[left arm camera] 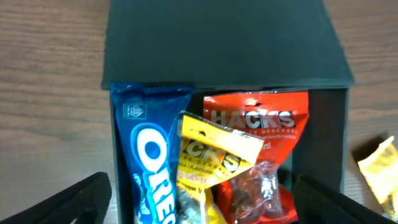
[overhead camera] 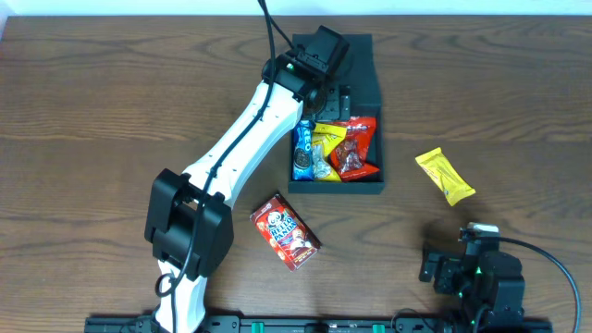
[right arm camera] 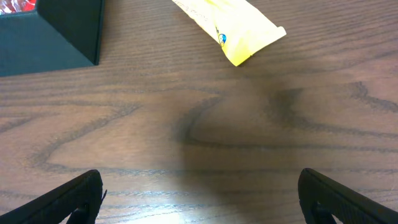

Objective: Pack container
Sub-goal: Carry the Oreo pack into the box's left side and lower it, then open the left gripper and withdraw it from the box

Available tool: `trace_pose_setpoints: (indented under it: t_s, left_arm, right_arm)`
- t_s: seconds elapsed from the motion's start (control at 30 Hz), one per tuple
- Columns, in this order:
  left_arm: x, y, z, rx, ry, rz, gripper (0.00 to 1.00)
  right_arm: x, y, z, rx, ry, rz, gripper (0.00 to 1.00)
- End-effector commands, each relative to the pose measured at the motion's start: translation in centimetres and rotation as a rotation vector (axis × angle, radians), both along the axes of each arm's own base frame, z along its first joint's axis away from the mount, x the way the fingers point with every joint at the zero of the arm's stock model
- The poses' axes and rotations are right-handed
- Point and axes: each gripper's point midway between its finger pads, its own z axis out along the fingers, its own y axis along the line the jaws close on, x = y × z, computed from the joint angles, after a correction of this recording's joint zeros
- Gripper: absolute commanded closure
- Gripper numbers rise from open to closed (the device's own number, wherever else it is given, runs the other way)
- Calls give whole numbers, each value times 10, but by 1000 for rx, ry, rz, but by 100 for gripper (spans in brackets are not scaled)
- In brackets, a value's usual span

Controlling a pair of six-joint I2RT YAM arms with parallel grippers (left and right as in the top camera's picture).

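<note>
The container is a dark box at the table's back centre, its flap lid folded open behind. It holds a blue Oreo packet, a yellow Hacks packet and a red Hacks packet. My left gripper hovers open and empty over the box. In the left wrist view its fingers straddle the Oreo packet, the yellow packet and the red packet. My right gripper is open and empty above bare wood near the front right, where it also shows in the overhead view.
A yellow snack packet lies right of the box, also in the right wrist view. A red Hello Panda box lies in front of the container. A box corner shows at the right wrist view's top left.
</note>
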Motion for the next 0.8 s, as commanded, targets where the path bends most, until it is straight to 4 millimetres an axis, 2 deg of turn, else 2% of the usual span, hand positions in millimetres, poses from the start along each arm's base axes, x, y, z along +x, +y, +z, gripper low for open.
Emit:
trace_pose_setpoints:
  t_s: [0.0,0.17,0.5,0.77]
  left_arm:
    - [2,2,-13,16,21,-13,2]
    - [3,0,-30,25,49,-16,5]
    - [4,-6,-42,18,67,-25,5]
    - [1,-8,-61,34,104,-31,5]
  right_arm:
    - [-1,0,-1,-8,2,8,1]
    - [-1,0,-1,-8,2,7,1]
    - [-1,0,-1,-8,2,8,1]
    - [-1,0,-1,-8,2,7,1]
